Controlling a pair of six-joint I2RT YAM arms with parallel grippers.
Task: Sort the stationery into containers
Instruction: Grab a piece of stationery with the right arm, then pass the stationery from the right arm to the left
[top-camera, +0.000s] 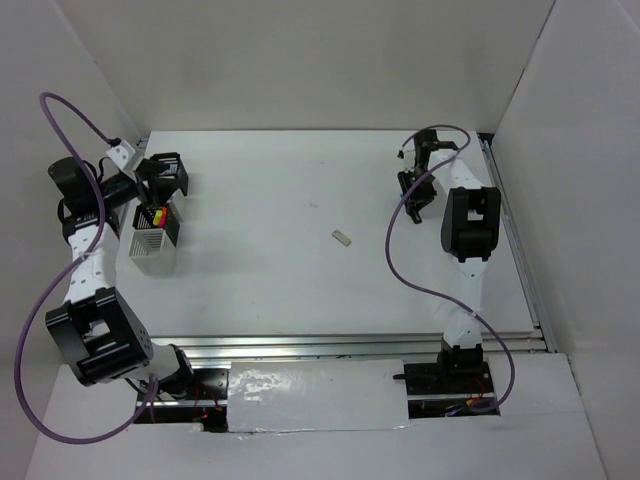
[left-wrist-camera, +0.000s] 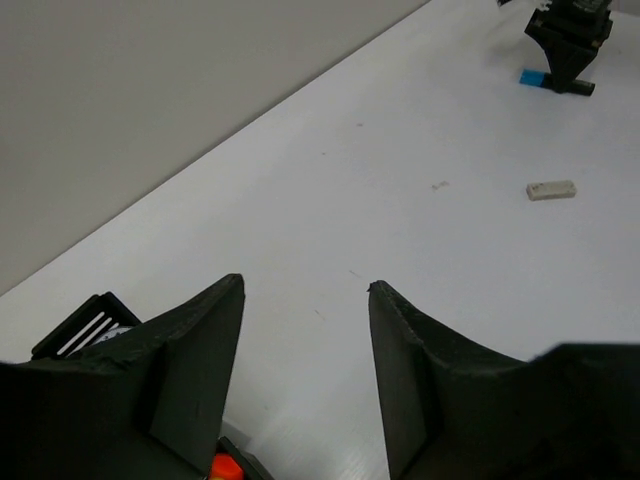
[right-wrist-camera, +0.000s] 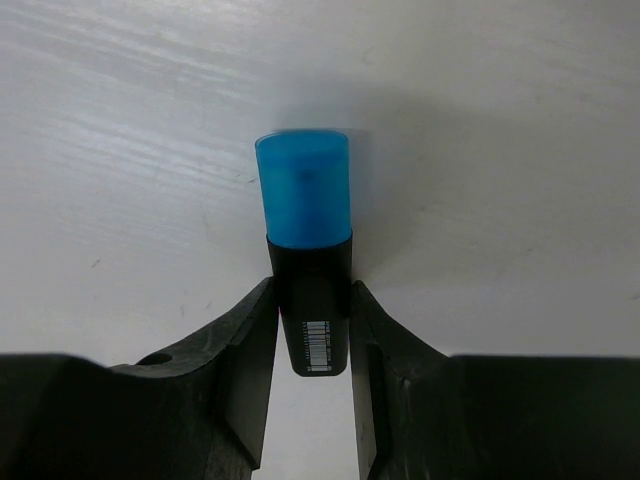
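Within the right claw (right-wrist-camera: 312, 305) sits a pinched blue-capped highlighter (right-wrist-camera: 303, 195) (unseen overhead).

White links and boxy black joint housings on left arm (top-camera: 88, 262) and right arm (top-camera: 470, 222). A purple cable (top-camera: 389, 243) loops off each. Thick matte black wedge-shaped fingers (left-wrist-camera: 195, 385) on left gripper (left-wrist-camera: 305, 290) and right gripper (right-wrist-camera: 312, 292).

A white tabletop (top-camera: 300, 210) fills the middle of the top view, boxed in by plain white panels: a back wall (top-camera: 300, 60) across the top of the frame, a left wall (top-camera: 40, 60) and a right wall (top-camera: 585, 150) at the sides. Aluminium rails (top-camera: 330, 346) run along the table's lower edge, and a glossy white sheet (top-camera: 320, 395) lies just below them. The light is even and the shadows are soft.
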